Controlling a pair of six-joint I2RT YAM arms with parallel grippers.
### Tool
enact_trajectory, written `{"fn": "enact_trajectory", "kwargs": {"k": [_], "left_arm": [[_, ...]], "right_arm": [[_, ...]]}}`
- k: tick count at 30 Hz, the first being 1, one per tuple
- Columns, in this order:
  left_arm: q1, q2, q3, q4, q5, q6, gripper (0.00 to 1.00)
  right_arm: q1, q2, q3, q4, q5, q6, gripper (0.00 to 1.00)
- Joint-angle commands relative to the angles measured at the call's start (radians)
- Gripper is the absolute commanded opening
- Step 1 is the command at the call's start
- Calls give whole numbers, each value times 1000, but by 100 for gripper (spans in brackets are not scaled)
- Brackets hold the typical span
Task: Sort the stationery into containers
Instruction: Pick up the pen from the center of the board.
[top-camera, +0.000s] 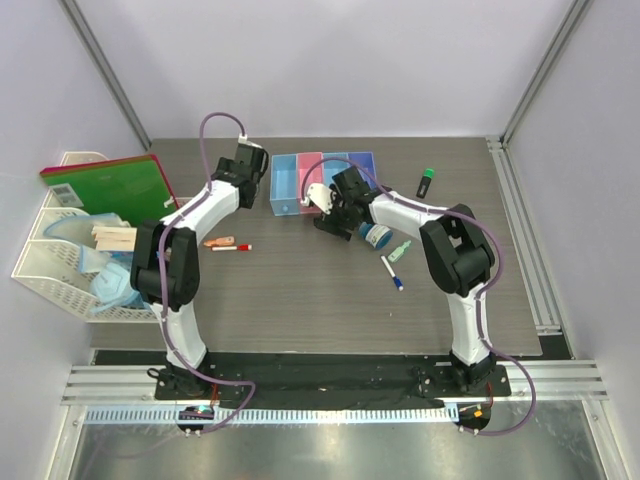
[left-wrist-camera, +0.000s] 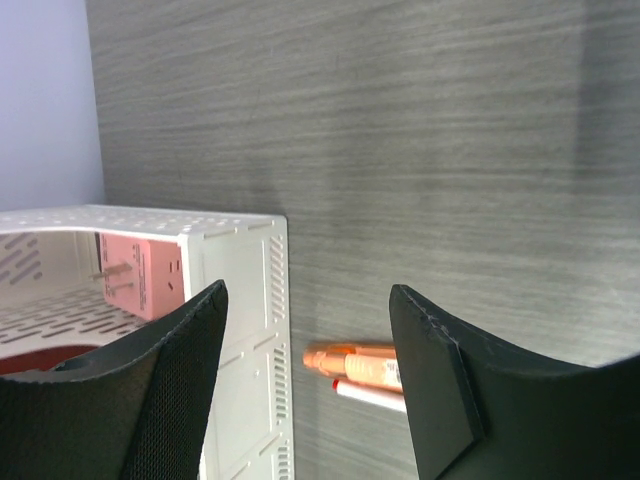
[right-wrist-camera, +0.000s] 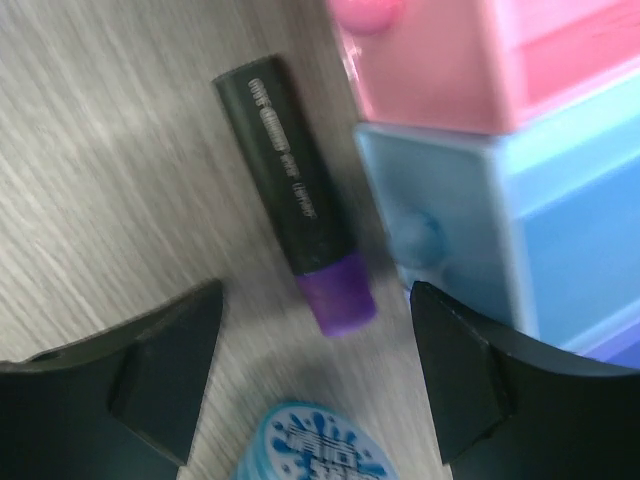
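My right gripper (right-wrist-camera: 318, 298) (top-camera: 335, 208) is open and holds nothing. It hangs over a short black highlighter (right-wrist-camera: 298, 215) with a purple end, which lies on the table against the containers (top-camera: 322, 180). The round blue jar (right-wrist-camera: 318, 448) (top-camera: 378, 236) lies just to the right of the gripper. The pink bin (right-wrist-camera: 450, 70) and a light blue bin (right-wrist-camera: 470, 220) are close on the far side of the gripper. My left gripper (left-wrist-camera: 308, 298) (top-camera: 243, 170) is open and empty, raised left of the containers. Beyond its fingers lie an orange marker (left-wrist-camera: 352, 364) (top-camera: 219, 241) and a red-capped white marker (left-wrist-camera: 372, 396) (top-camera: 233, 248).
A green-capped highlighter (top-camera: 425, 182) lies right of the bins. A small green-white bottle (top-camera: 400, 249) and a blue-capped white marker (top-camera: 392, 272) lie near the jar. The white mesh organiser (top-camera: 55, 262) (left-wrist-camera: 240, 300) with a green notebook (top-camera: 110, 185) stands at the far left.
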Motion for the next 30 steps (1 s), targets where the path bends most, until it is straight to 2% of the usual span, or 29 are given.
{"fn": "enact_trajectory", "kwargs": {"k": [1, 6, 9, 14, 17, 20, 21, 24, 29, 30], "left_arm": [[13, -104, -33, 35, 18, 3, 67], [15, -148, -79, 27, 33, -4, 67], [15, -163, -95, 14, 37, -13, 67], [16, -202, -130, 18, 29, -11, 67], [16, -220, -145, 18, 33, -14, 67], [16, -226, -149, 7, 38, -14, 67], [16, -228, -149, 4, 41, -14, 67], [16, -236, -152, -5, 76, -10, 66], [16, -252, -172, -14, 220, 1, 67], [16, -259, -176, -16, 300, 1, 68]], "right_arm": [[1, 38, 34, -24, -22, -49, 81], [-3, 77, 68, -41, -52, -55, 78], [-5, 97, 103, -92, -92, -59, 68], [-6, 147, 143, -213, -143, -93, 59], [-8, 169, 160, -270, -161, -105, 50], [-5, 178, 174, -329, -198, -112, 35], [-3, 176, 174, -342, -203, -112, 25], [1, 148, 154, -368, -209, -104, 11], [4, 42, 65, -313, -177, -61, 9], [7, -10, 45, -288, -160, -34, 9]]}}
